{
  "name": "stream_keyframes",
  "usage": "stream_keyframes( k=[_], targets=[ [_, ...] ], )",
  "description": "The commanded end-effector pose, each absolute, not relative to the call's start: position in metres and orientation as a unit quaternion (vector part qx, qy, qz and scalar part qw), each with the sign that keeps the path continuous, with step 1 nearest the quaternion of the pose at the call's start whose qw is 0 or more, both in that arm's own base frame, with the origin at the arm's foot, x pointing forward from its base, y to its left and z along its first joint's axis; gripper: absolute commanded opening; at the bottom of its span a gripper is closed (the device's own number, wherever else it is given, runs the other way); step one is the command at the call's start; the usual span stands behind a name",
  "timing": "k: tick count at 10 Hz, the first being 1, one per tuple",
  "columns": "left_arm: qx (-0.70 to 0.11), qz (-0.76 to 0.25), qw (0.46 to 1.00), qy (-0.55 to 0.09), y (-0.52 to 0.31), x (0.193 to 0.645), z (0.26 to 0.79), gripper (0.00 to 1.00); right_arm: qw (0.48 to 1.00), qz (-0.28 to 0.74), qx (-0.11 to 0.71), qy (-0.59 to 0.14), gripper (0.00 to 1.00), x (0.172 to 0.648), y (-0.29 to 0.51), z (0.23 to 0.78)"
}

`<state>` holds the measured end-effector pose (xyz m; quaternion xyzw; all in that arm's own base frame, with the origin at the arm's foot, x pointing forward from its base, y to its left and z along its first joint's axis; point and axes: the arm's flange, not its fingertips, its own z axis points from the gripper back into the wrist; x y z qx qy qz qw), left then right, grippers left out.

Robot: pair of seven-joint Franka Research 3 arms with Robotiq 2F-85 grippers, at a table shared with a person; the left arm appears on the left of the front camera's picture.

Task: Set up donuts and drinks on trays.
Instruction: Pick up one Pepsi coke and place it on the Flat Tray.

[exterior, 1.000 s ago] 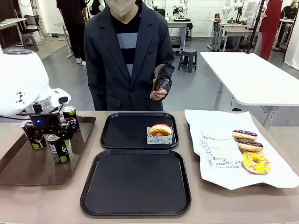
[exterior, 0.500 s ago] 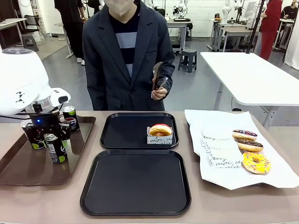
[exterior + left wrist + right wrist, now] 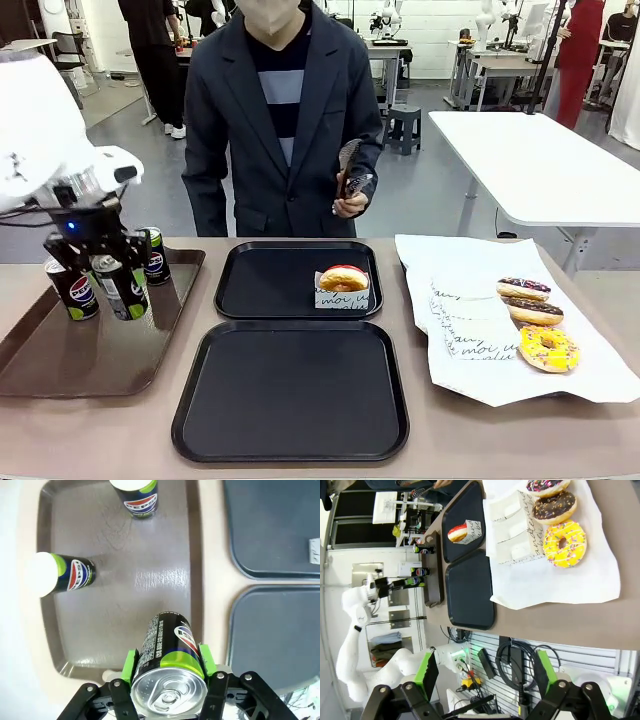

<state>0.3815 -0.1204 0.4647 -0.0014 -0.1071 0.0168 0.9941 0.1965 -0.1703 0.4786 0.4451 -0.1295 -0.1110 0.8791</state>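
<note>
Clamping one of the drinks, a black Pepsi can (image 3: 167,640), between its green pads, the left gripper (image 3: 169,661) holds it upright over the brown tray (image 3: 125,595). Two more cans (image 3: 141,497) (image 3: 70,575) stand farther off on that tray, well apart from each other. Beside it on the bench (image 3: 120,430) lie the two black trays; the far tray (image 3: 270,285) carries a pink-iced donut (image 3: 343,280) in a paper sleeve, and the near tray (image 3: 290,390) lies just in front of it. Three more donuts (image 3: 532,311) sit in a row on white paper (image 3: 470,340) at the right. Beyond the far tray, a person's hand (image 3: 350,205) holds tongs (image 3: 345,165). The right gripper (image 3: 486,672) stands spread wide.
</note>
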Motion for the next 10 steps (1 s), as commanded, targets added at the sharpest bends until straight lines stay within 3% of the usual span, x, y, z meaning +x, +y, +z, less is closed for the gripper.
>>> stream_keyframes(
  k=[1,5,6,10],
  targets=[
    [-0.004,-0.002,0.993,-0.119,-0.117,0.357,0.487,0.0,0.876,-0.103,0.451,-0.136,1.0,0.197,-0.171,0.479],
    [0.0,0.01,0.993,-0.117,-0.123,0.367,0.485,0.0,0.876,-0.103,0.451,-0.136,1.0,0.197,-0.171,0.479],
    [0.005,0.009,0.994,-0.113,-0.121,0.357,0.491,0.58,0.876,-0.103,0.451,-0.136,1.0,0.197,-0.171,0.479],
    [-0.003,-0.027,0.989,-0.148,-0.175,0.4,0.495,0.58,0.876,-0.103,0.451,-0.136,1.0,0.197,-0.171,0.479]
  ],
)
